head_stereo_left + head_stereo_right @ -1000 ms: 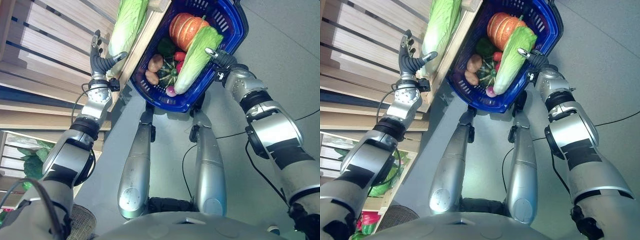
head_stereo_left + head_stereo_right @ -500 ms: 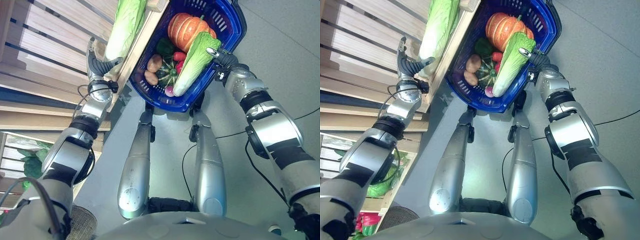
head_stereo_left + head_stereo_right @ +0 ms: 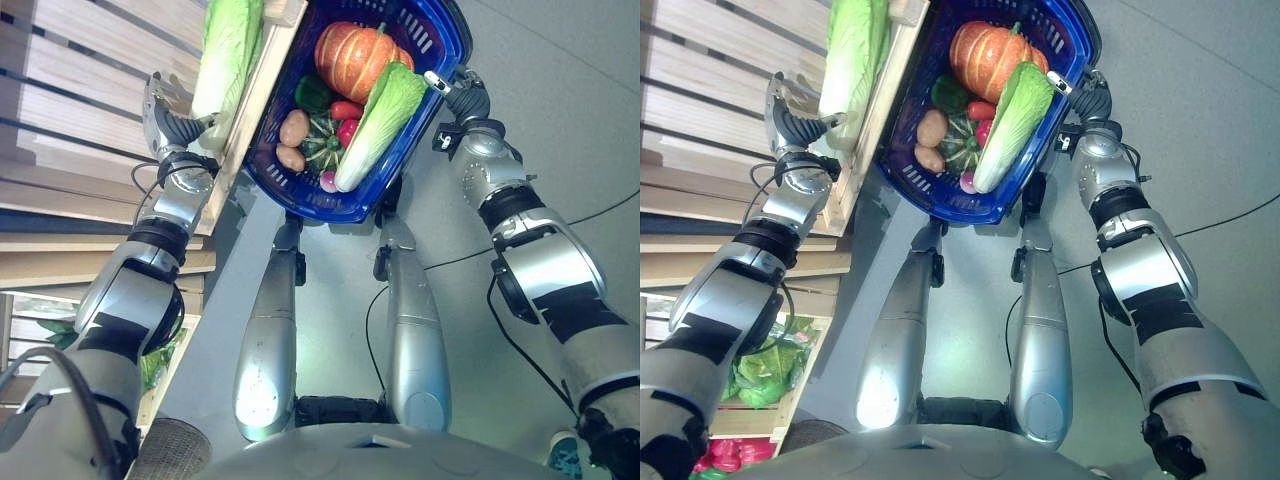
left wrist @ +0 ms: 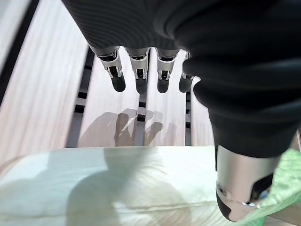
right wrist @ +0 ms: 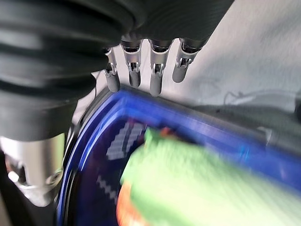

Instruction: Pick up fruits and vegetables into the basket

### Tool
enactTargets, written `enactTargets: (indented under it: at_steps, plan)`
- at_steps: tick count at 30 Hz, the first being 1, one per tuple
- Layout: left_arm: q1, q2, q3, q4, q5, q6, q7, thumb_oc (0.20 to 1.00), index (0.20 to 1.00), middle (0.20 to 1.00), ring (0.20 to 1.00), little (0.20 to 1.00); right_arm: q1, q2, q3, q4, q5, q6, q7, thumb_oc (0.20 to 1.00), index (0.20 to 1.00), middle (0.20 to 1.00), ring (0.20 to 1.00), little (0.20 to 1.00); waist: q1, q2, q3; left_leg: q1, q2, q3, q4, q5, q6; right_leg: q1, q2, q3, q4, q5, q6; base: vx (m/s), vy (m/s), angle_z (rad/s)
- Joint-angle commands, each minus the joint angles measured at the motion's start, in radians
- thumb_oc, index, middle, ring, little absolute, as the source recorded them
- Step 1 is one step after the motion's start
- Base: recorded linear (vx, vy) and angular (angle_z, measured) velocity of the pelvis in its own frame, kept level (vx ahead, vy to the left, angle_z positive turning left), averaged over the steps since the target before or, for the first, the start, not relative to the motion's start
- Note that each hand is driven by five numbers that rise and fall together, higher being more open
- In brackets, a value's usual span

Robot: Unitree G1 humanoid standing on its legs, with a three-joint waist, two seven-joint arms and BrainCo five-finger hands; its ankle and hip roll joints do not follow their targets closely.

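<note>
Left hand: your left hand hovers with straight, spread fingers over the pale stalk end of the shelf cabbage, thumb alongside it, placed for a grasp you have not made yet.
Shelf cabbage: it lies lengthwise along the wooden shelf edge, just beside the basket, so the transfer looks short.
Right hand: your right hand sits at the blue basket rim; its fingers are straight and open.
Basket: it already holds a pumpkin, a second cabbage, potatoes and peppers.
</note>
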Motion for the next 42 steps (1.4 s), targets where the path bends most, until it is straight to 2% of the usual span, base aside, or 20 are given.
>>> enactTargets:
  at_steps: [1, 8, 13, 21, 32, 33, 34, 35, 37, 38, 42]
  plan:
    - [-0.005, 0.017, 0.043, 0.068, 0.043, 0.008, 0.038, 1.000, 1.000, 1.000, 1.000, 1.000, 0.072, -0.069, -0.013, -0.009, -0.002, -0.054, -0.054, 1.000, 1.000, 1.000, 1.000, 1.000, -0.048, 0.071, -0.043, -0.014, -0.034, 0.034, -0.046, 0.021, 0.013, 0.033, 0.081, -0.045, 0.070, -0.134, 0.037, -0.01, 0.059, -0.11]
    - [-0.016, 0.058, 0.023, 0.138, 0.060, 0.000, -0.010, 1.000, 1.000, 1.000, 1.000, 1.000, 0.195, -0.119, -0.052, 0.068, -0.026, -0.058, -0.046, 1.000, 1.000, 1.000, 1.000, 1.000, -0.079, 0.045, -0.043, -0.022, -0.020, 0.045, -0.059, 0.017, 0.016, 0.027, 0.091, -0.031, 0.048, -0.126, 0.042, -0.01, 0.026, -0.10]
    - [-0.029, 0.083, 0.014, 0.195, 0.056, 0.010, -0.069, 1.000, 1.000, 1.000, 1.000, 1.000, 0.256, -0.147, -0.082, 0.137, -0.042, -0.019, -0.024, 1.000, 1.000, 1.000, 1.000, 1.000, -0.094, 0.026, -0.043, -0.019, -0.014, 0.051, -0.064, 0.013, 0.018, 0.036, 0.097, -0.029, 0.035, -0.122, 0.042, 0.00, 0.000, -0.02]
    - [-0.050, 0.097, -0.001, 0.279, 0.009, 0.081, -0.148, 1.000, 1.000, 1.000, 1.000, 1.000, 0.306, -0.166, -0.113, 0.185, -0.034, 0.000, 0.018, 1.000, 1.000, 1.000, 1.000, 1.000, -0.111, 0.010, -0.043, -0.021, -0.009, 0.056, -0.056, 0.005, 0.021, 0.037, 0.100, -0.024, 0.032, -0.120, 0.041, 0.01, 0.007, -0.07]
    - [-0.051, 0.095, 0.026, 0.361, -0.032, 0.152, -0.234, 1.000, 1.000, 1.000, 1.000, 1.000, 0.278, -0.155, -0.103, 0.161, -0.043, -0.005, 0.018, 1.000, 1.000, 1.000, 1.000, 1.000, -0.112, 0.004, -0.043, -0.025, -0.008, 0.055, -0.065, 0.009, 0.017, 0.036, 0.100, -0.024, 0.019, -0.121, 0.039, 0.00, 0.000, 0.00]
    - [-0.051, 0.093, 0.026, 0.367, -0.033, 0.155, -0.249, 0.862, 0.862, 0.862, 0.862, 0.862, 0.275, -0.153, -0.102, 0.160, -0.043, -0.004, 0.017, 1.000, 1.000, 1.000, 1.000, 1.000, -0.112, 0.004, -0.043, -0.026, -0.008, 0.055, -0.065, 0.009, 0.017, 0.036, 0.099, -0.025, 0.019, -0.121, 0.040, 0.00, 0.000, 0.00]
    - [-0.051, 0.093, 0.026, 0.369, -0.034, 0.157, -0.253, 0.831, 0.831, 0.831, 0.831, 0.831, 0.274, -0.153, -0.102, 0.160, -0.043, -0.003, 0.017, 1.000, 1.000, 1.000, 1.000, 1.000, -0.112, 0.004, -0.043, -0.027, -0.008, 0.055, -0.064, 0.009, 0.017, 0.036, 0.099, -0.025, 0.019, -0.121, 0.040, 0.00, 0.000, 0.00]
    - [-0.053, 0.092, 0.025, 0.377, -0.035, 0.158, -0.272, 0.564, 0.564, 0.564, 0.564, 0.564, 0.269, -0.150, -0.100, 0.157, -0.042, 0.000, 0.012, 1.000, 1.000, 1.000, 1.000, 1.000, -0.112, 0.002, -0.043, -0.029, -0.007, 0.054, -0.066, 0.009, 0.016, 0.034, 0.099, -0.026, 0.016, -0.120, 0.039, 0.00, 0.000, 0.00]
    - [-0.054, 0.090, 0.023, 0.382, -0.037, 0.158, -0.287, 0.511, 0.511, 0.511, 0.511, 0.511, 0.268, -0.149, -0.099, 0.155, -0.040, 0.001, 0.011, 1.000, 1.000, 1.000, 1.000, 1.000, -0.112, 0.001, -0.043, -0.028, -0.007, 0.054, -0.069, 0.010, 0.015, 0.035, 0.100, -0.026, 0.014, -0.120, 0.039, 0.00, 0.000, 0.00]
    - [-0.057, 0.086, 0.019, 0.387, -0.043, 0.152, -0.321, 0.200, 0.200, 0.200, 0.200, 0.200, 0.264, -0.146, -0.099, 0.156, -0.041, 0.001, 0.009, 1.000, 1.000, 1.000, 1.000, 1.000, -0.112, 0.000, -0.043, -0.032, -0.006, 0.054, -0.071, 0.009, 0.016, 0.031, 0.100, -0.026, 0.012, -0.120, 0.039, 0.00, 0.000, 0.00]
    - [-0.052, 0.079, 0.012, 0.393, -0.050, 0.138, -0.361, 0.200, 0.200, 0.200, 0.200, 0.200, 0.262, -0.142, -0.100, 0.149, -0.040, 0.006, 0.001, 1.000, 1.000, 1.000, 1.000, 1.000, -0.113, -0.002, -0.043, -0.032, -0.006, 0.055, -0.076, 0.010, 0.015, 0.030, 0.100, -0.026, 0.005, -0.116, 0.040, 0.00, 0.000, 0.00]
